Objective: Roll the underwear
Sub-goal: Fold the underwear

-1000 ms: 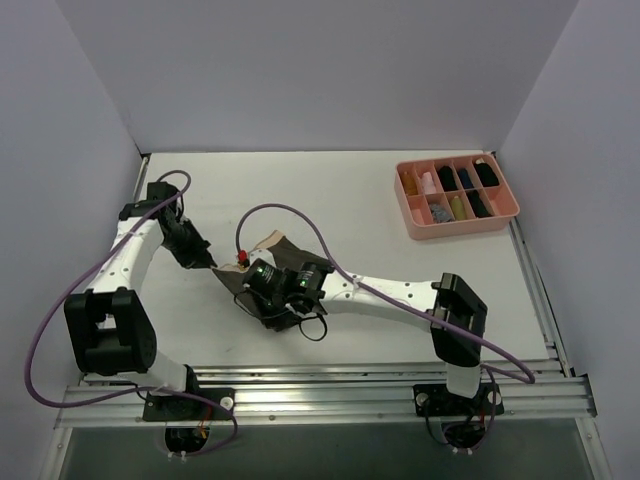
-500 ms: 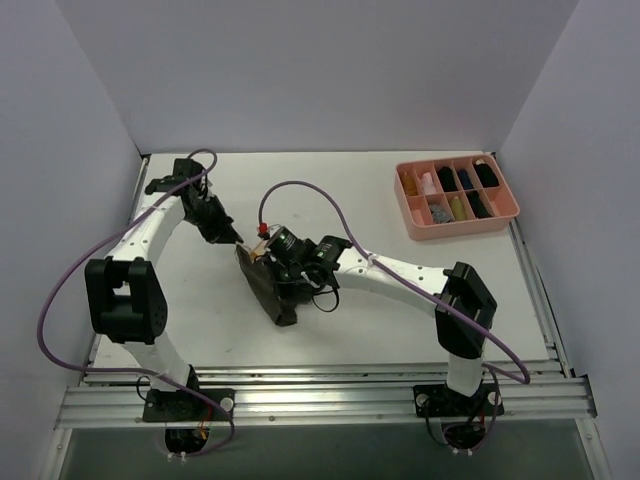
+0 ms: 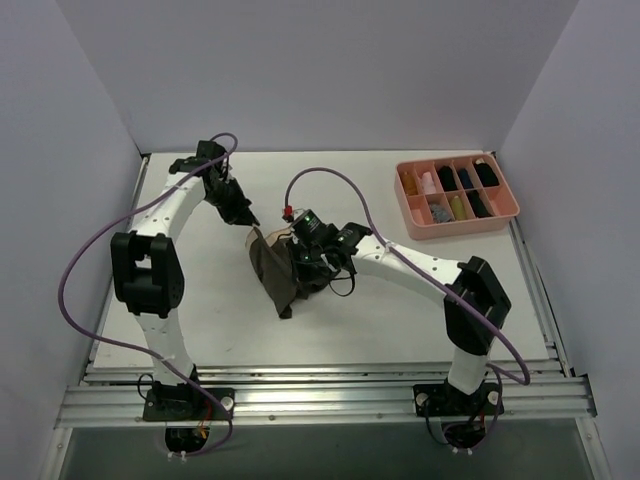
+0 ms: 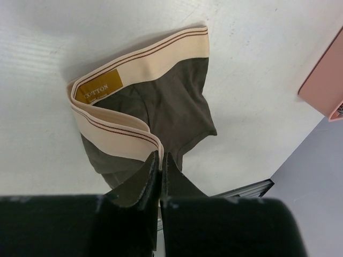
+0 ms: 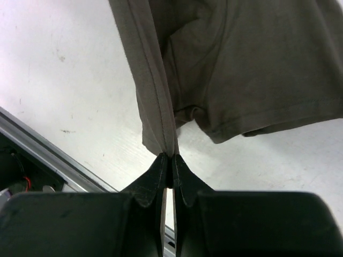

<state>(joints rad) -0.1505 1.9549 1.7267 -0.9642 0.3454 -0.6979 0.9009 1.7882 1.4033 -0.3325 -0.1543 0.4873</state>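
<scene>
**A:** Where does the underwear [image 3: 272, 272] sit, and how does it run?

**B:** It is in the middle of the table [image 3: 200, 320]. Its long axis slants from the waistband [image 4: 139, 56] at the far left down toward the near edge.

**A:** And the claws?

**B:** The left gripper [image 4: 159, 157] is pinched tight on the waistband, and the right gripper [image 5: 170, 158] is clamped on a side seam. Only the left wrist view shows the "COTTON" label [image 4: 98, 90]. Both arms reach inward, the right one stretched diagonally left.
</scene>
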